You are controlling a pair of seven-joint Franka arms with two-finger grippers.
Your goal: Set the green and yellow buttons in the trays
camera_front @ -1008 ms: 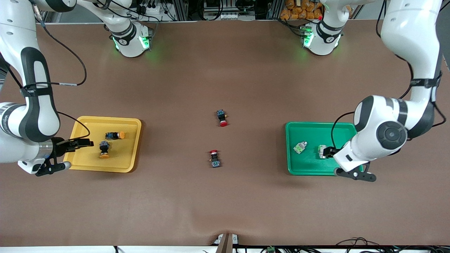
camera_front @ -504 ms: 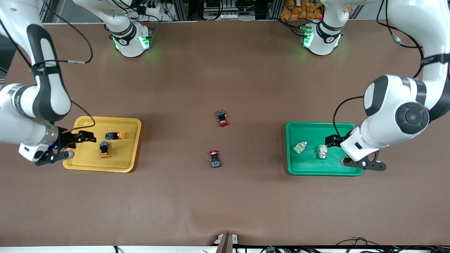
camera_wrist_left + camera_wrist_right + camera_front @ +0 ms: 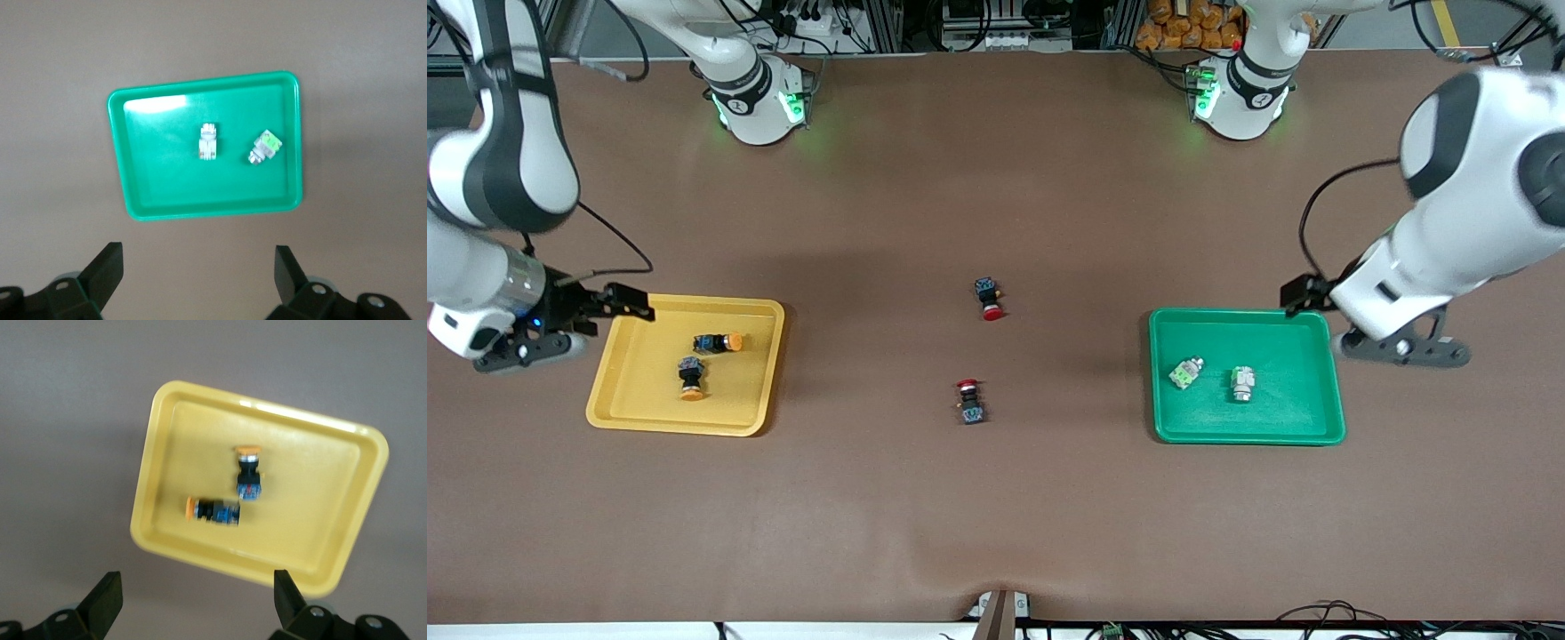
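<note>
The yellow tray (image 3: 738, 391) holds two yellow-capped buttons, one (image 3: 718, 341) farther from the front camera than the other (image 3: 690, 377). The green tray (image 3: 1280, 409) holds two whitish-green buttons (image 3: 1185, 373) (image 3: 1242, 383). My left gripper (image 3: 1303, 292) is open and empty, raised over the green tray's farther corner. My right gripper (image 3: 627, 302) is open and empty, raised over the yellow tray's farther corner. The left wrist view shows the green tray (image 3: 160, 187), both its buttons (image 3: 208, 142) (image 3: 264, 147) and the left gripper (image 3: 199, 280). The right wrist view shows the yellow tray (image 3: 313, 520), both its buttons (image 3: 248, 475) (image 3: 212, 511) and the right gripper (image 3: 197, 600).
Two red-capped black buttons lie on the brown table between the trays, one (image 3: 988, 299) farther from the front camera than the other (image 3: 969, 402). The arm bases (image 3: 760, 98) (image 3: 1240, 93) stand along the farther table edge.
Both grippers have risen and drawn back from the middles of their trays toward the trays' farther corners. The left gripper has left the whitish button lying in the green tray.
</note>
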